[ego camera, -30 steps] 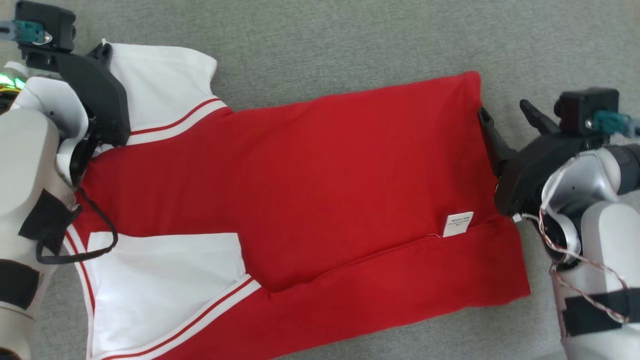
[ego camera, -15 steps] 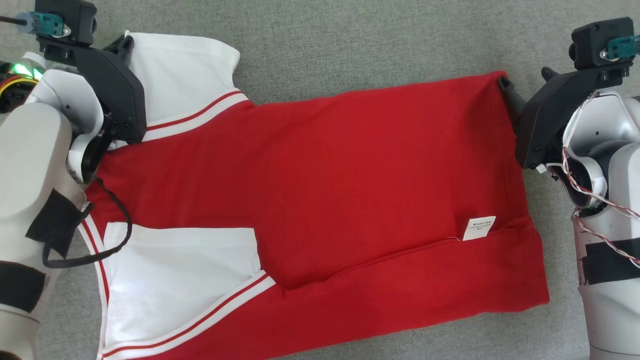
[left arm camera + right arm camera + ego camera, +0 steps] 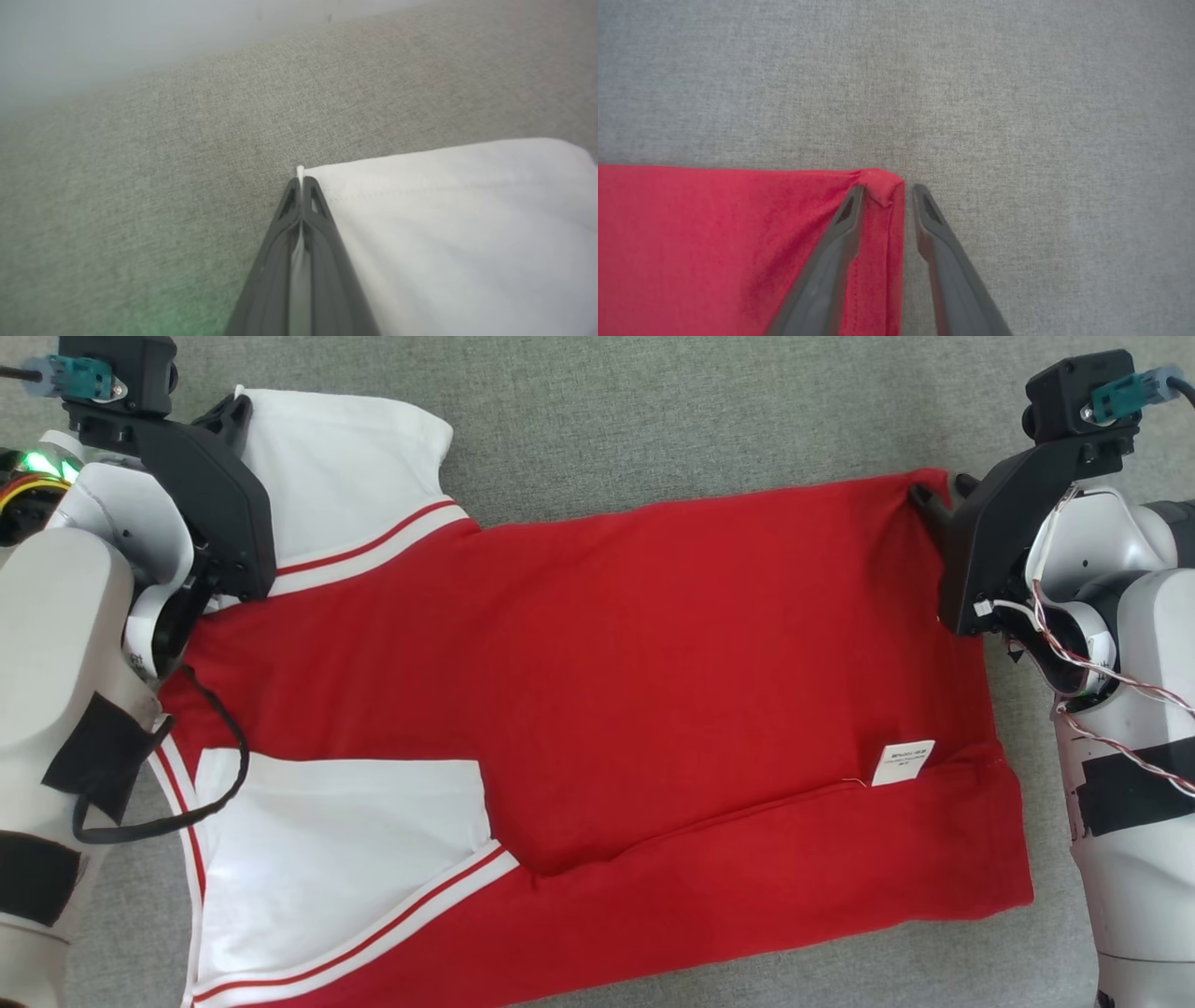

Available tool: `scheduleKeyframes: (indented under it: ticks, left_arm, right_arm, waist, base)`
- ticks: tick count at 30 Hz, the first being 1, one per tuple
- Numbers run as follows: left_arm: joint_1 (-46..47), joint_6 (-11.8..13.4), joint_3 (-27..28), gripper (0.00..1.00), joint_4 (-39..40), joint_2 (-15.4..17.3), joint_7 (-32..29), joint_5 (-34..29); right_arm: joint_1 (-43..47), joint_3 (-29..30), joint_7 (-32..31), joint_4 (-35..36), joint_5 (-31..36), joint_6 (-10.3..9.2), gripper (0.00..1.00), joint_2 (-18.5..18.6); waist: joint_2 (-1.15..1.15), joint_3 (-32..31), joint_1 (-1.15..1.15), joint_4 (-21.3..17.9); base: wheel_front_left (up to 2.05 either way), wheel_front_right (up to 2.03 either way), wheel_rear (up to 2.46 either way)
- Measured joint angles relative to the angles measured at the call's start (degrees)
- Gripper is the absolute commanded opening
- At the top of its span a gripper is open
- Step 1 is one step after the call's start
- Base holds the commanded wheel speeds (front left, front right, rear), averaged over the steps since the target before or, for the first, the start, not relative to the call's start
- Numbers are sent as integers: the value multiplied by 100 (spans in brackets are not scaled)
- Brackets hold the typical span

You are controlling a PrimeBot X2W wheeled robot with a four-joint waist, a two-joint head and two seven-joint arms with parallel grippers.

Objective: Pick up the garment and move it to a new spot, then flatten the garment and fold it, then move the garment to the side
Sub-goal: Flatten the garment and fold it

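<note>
The red garment (image 3: 653, 663) with white sleeves lies spread flat on the grey cloth surface, and a white label (image 3: 904, 762) sits near its right hem. My left gripper (image 3: 229, 411) is shut on the far edge of the white sleeve (image 3: 444, 224), with white cloth pinched between its fingers (image 3: 301, 179). My right gripper (image 3: 941, 490) is at the far right corner of the red hem. Its jaws straddle that bunched corner (image 3: 882, 184) with a gap still showing (image 3: 888, 189): one finger lies on the red cloth, the other on the grey surface beside it.
Grey woven surface (image 3: 653, 420) stretches beyond the garment's far edge and to its right (image 3: 1041, 140). A black cable loop (image 3: 215, 784) hangs from my left forearm over the near white sleeve. A pale wall or edge blurs at the top of the left wrist view (image 3: 93, 37).
My right gripper has travelled from just short of the hem's far corner to the corner itself, and its jaws have narrowed around the red cloth. The left gripper keeps its hold on the sleeve.
</note>
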State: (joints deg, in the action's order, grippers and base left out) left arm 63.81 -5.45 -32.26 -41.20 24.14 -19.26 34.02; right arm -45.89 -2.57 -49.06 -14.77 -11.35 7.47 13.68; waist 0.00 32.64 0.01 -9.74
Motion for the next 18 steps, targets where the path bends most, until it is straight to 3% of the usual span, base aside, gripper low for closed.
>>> scheduleKeyframes:
  ticks: [1, 3, 4, 9, 18]
  left_arm:
    - [-2, 0, 1, 0, 18, 5, 0, 14]
    - [-17, -1, -3, 0, 48, 5, -3, 33]
    - [-36, -2, -1, 0, 65, 7, -3, 51]
    - [-250, -47, 114, 0, 186, 16, 237, 233]
    - [-1032, -169, 342, 0, 888, 64, 770, 1169]
  right_arm:
    - [-15, -2, 25, -26, -16, 0, 45, 0]
    - [-30, -37, 103, -71, -18, 0, 20, 8]
    - [-30, -92, 145, -81, -14, 0, 0, 24]
    - [30, -185, 427, -103, -12, 0, 0, 93]
    - [429, -339, 789, 120, -186, 0, 0, 299]
  waist:
    - [0, 2, 0, 11]
    - [0, 0, 0, 38]
    - [0, -8, 0, 48]
    - [0, -92, 0, 76]
    - [0, -444, 0, 141]
  base:
    - [0, 0, 0]
    - [0, 0, 0]
    - [0, 0, 0]
    - [0, 0, 0]
    - [0, 0, 0]
